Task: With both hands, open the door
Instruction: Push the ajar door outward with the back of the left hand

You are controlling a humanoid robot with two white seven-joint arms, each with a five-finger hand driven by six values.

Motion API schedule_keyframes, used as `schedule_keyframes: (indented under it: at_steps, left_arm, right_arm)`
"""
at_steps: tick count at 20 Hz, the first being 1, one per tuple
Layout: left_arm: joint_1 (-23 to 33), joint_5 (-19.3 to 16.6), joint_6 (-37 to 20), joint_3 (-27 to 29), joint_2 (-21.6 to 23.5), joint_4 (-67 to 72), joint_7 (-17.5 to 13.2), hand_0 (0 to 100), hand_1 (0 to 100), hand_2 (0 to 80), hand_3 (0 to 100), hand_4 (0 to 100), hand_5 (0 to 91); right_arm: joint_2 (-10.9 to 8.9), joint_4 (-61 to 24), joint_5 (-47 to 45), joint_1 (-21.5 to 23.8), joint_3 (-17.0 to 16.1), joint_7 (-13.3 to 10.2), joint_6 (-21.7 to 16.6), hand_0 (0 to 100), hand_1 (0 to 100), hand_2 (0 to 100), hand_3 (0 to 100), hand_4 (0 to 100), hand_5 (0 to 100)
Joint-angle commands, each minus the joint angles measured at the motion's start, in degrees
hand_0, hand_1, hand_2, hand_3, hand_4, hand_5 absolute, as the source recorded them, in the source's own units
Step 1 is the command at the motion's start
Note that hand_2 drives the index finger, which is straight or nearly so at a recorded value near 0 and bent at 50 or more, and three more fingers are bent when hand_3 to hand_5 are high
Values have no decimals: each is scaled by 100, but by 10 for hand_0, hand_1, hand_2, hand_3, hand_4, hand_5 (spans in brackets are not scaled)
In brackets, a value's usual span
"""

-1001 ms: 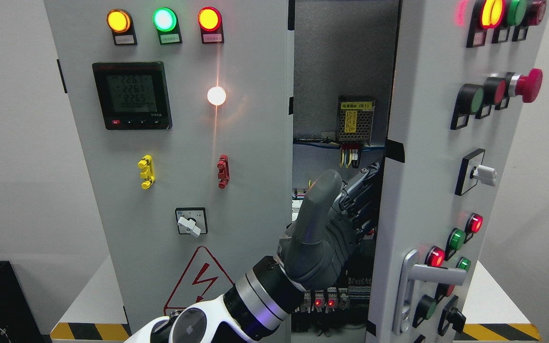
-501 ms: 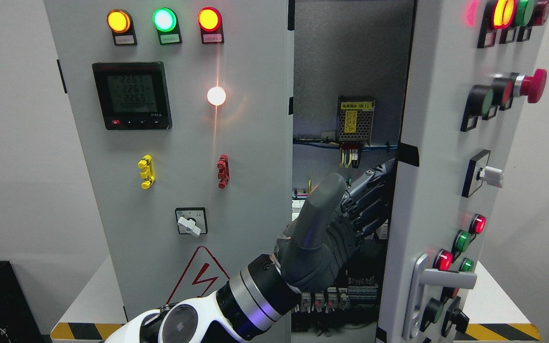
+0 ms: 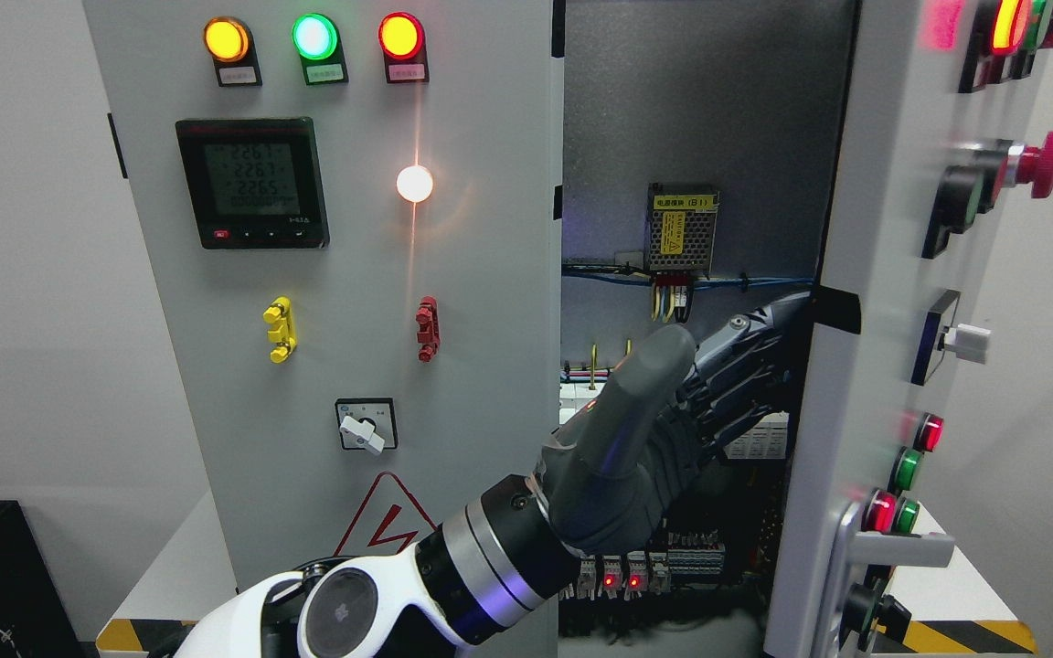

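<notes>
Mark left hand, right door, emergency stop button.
left hand (image 3: 645, 457), head view, back of the palm.
right door (image 3: 865, 366), head view, bare grey front panel.
emergency stop button (image 3: 1043, 164), head view, red mushroom cap.

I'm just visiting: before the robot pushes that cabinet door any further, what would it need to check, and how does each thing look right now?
1. Left hand is against the inner edge of the right door: ok, its fingers reach that edge.
2. Door is part open: ok, the power supply and wiring inside show.
3. Firm grip on the door: cannot tell, the fingertips are hidden behind the edge.
4. Right hand ready to help: not ok, it is not in view.
5. Door handle free: ok, nothing touches it.
6. Left door shut: ok.
</notes>
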Motion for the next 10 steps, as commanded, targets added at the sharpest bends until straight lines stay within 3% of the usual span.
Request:
schedule_keyframes:
  at_steps: [1,10]
  left_arm:
    - [-67,33,79,-368,-206,-12,2,0,0,0,0,0,0]
    - [-49,33,97,-596,-619,84,2,0,0,0,0,0,0]
  right_arm:
    - [1,0,0,0,0,0,0,191,0,0,0,0,0]
    - [1,0,0,0,0,0,0,191,0,0,0,0,0]
